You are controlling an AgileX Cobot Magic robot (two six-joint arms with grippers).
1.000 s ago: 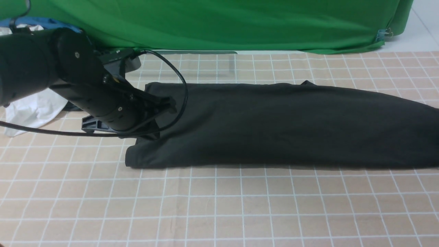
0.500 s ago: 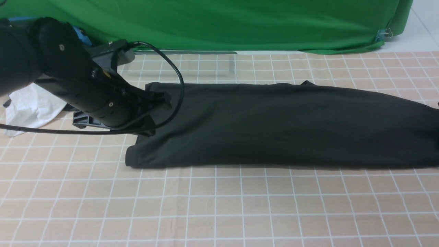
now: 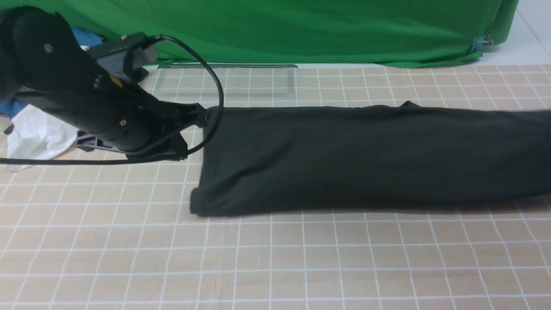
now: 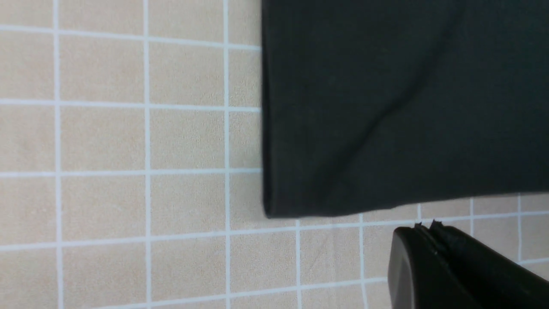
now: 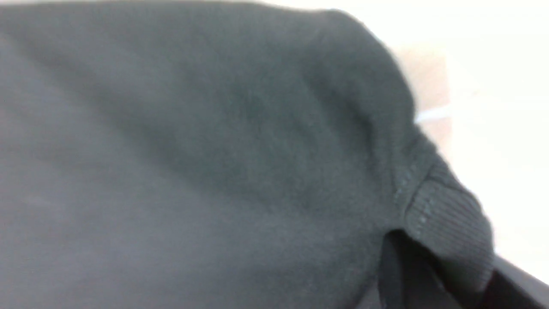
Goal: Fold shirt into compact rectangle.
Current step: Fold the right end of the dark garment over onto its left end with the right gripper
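The black shirt [image 3: 366, 159] lies as a long folded strip across the checked table, its right end running out of the front view. My left gripper [image 3: 201, 115] is shut and empty, with its tips up in the air, clear of the strip. The left wrist view shows these tips [image 4: 425, 226] pressed together. My right gripper [image 5: 437, 257] appears only in its own wrist view. It is shut on the shirt's ribbed collar edge [image 5: 446, 214], and dark cloth fills that view.
A white garment [image 3: 38, 133] and some blue cloth [image 3: 84, 36] lie at the far left behind my left arm. The arm's black cable [image 3: 215, 86] loops over the shirt's left end. A green backdrop [image 3: 280, 30] hangs along the table's far edge.
The shirt has slid to the right, and its left end is squarer. My left arm has drawn back to the left and up, off the cloth. The right gripper has closed on the collar.
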